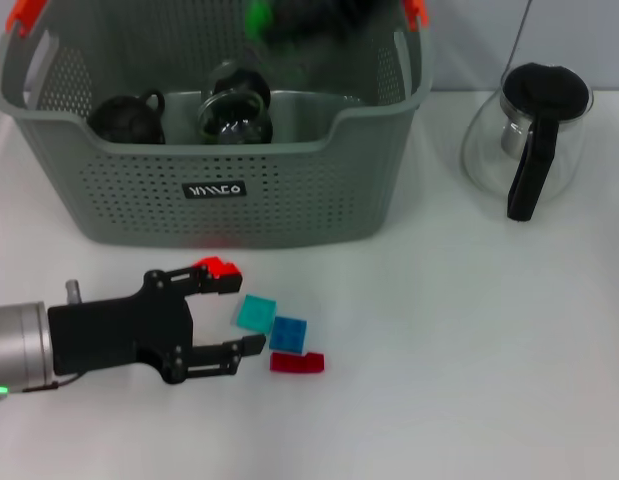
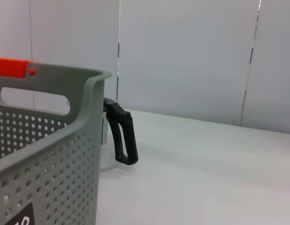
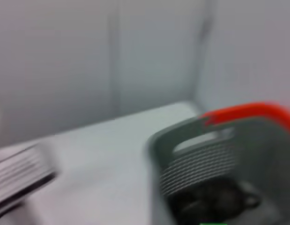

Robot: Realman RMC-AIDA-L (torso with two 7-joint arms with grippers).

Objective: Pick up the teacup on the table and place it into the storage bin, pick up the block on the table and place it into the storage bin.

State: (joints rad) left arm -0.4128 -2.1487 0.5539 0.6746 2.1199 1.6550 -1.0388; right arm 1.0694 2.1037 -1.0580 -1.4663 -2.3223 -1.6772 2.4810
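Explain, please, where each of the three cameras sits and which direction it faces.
Head view: high up, looking down at the storage bin, blocks and glass teapot; the open left gripper shows.
Left wrist view: low by the table, facing past the bin wall to the teapot handle; no own body.
Right wrist view: above the bin, facing its corner; no own body.
Shared: the bin.

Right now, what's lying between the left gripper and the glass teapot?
In the head view, three small blocks: teal, blue and red, just beyond the open left gripper. From them to the glass teapot, bare table.
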